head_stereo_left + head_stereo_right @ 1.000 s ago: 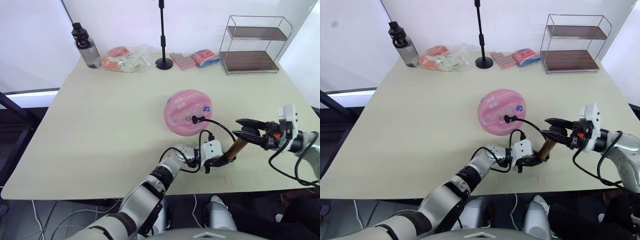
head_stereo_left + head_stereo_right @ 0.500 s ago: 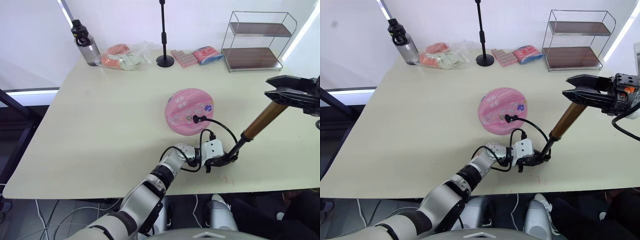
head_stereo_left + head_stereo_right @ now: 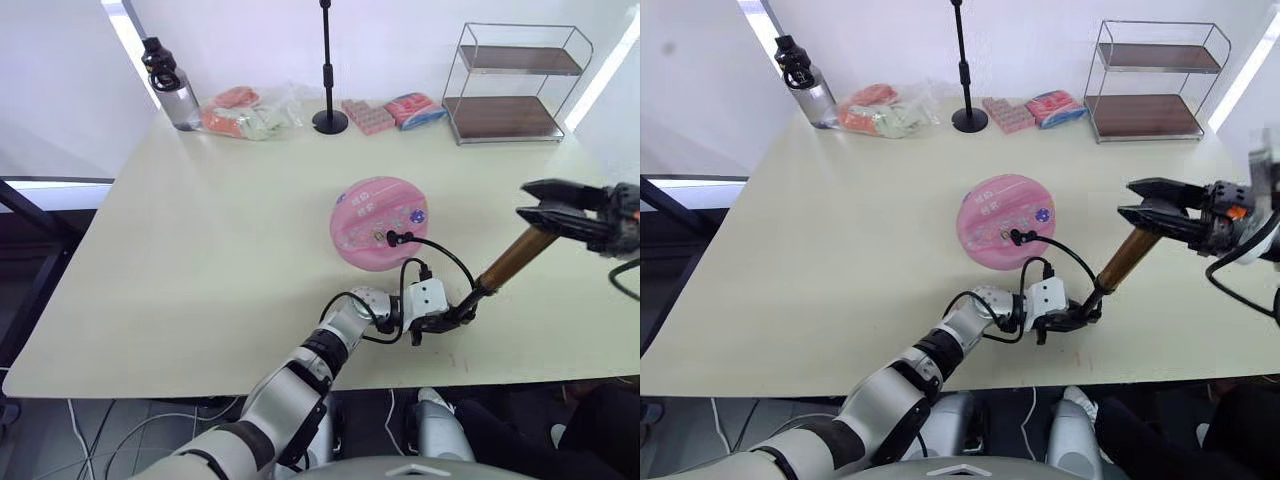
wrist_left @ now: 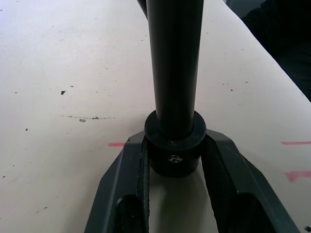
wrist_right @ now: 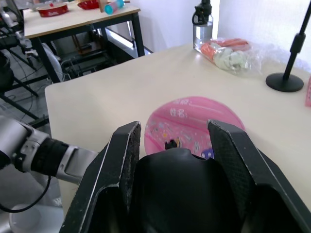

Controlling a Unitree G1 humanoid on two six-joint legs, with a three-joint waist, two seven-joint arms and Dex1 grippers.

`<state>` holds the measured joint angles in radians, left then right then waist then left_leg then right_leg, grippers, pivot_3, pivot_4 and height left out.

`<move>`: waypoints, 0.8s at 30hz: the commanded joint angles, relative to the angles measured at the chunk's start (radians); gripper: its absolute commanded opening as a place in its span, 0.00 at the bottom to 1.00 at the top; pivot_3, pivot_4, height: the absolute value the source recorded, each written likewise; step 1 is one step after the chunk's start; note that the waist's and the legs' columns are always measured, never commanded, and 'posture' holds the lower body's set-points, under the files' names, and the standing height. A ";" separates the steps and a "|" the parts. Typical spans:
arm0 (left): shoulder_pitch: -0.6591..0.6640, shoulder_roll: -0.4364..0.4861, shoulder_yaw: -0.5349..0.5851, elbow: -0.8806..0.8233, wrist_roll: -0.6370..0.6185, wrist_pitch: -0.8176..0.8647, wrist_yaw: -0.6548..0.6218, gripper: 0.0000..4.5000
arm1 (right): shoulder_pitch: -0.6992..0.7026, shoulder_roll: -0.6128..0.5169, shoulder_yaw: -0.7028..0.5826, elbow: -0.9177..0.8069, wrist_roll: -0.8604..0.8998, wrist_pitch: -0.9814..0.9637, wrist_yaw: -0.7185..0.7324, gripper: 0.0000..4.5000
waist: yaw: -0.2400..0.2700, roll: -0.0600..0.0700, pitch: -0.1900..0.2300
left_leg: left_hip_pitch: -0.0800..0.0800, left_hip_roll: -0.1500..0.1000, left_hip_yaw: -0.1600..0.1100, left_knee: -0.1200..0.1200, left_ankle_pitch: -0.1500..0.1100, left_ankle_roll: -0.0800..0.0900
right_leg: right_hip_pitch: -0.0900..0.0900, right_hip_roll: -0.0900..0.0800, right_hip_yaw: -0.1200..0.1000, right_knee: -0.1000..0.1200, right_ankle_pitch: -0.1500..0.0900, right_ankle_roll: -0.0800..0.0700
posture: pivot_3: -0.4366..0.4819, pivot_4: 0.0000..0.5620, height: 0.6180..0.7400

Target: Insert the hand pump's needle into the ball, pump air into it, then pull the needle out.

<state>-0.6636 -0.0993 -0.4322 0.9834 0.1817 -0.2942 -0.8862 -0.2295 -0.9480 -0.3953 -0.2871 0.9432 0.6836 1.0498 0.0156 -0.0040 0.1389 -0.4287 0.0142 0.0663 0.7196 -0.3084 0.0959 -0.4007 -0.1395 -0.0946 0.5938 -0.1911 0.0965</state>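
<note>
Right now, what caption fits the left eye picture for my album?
Left gripper steadies the hand pump while the right gripper works its handle, hose plugged into the pink ball.

**Lighting and Image Quality**

Illumination is bright and even. Strong daylight enters from windows behind the pale beige table (image 3: 200,230), washing out the white background. Shadows under objects are soft and short. The right black two-finger gripper (image 3: 548,204) shows slight motion blur. In the left wrist view, the close black pump shaft (image 4: 174,63) is in sharp focus.
</note>
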 commanded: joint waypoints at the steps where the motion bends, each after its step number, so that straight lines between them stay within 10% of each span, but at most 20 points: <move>1: 0.038 0.032 -0.025 0.073 0.047 0.043 0.007 0.24 | 0.100 0.068 0.140 0.046 -0.184 -0.136 0.020 0.38 | -0.001 -0.002 -0.003 | 0.001 0.000 -0.005 0.000 0.000 0.001 | 0.003 0.004 0.001 0.000 -0.003 -0.006 | 0.48 0.27 1.00; 13: 0.044 0.033 -0.026 0.070 0.047 0.042 0.013 0.24 | 0.197 0.259 0.295 0.228 -0.430 -0.465 0.010 0.38 | -0.003 -0.009 -0.011 | 0.015 0.000 -0.010 -0.001 -0.002 -0.004 | 0.015 0.009 0.004 0.002 -0.006 -0.009 | 0.48 0.27 1.00; 24: 0.038 0.032 -0.024 0.081 0.048 0.039 0.015 0.24 | -0.013 -0.007 0.072 0.001 -0.117 -0.111 0.019 0.37 | 0.001 0.010 0.001 | 0.012 0.000 -0.014 -0.001 -0.002 -0.005 | 0.014 0.007 0.001 0.002 -0.007 -0.012 | 0.48 0.27 1.00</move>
<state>-0.6639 -0.1053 -0.4317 0.9908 0.1826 -0.2988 -0.8776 -0.2009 -0.9180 -0.2126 -0.2395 0.7471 0.5336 1.0635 0.0168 0.0059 0.1396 -0.4178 0.0129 0.0522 0.7182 -0.3102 0.0912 -0.3874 -0.1330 -0.0937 0.5955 -0.1981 0.0849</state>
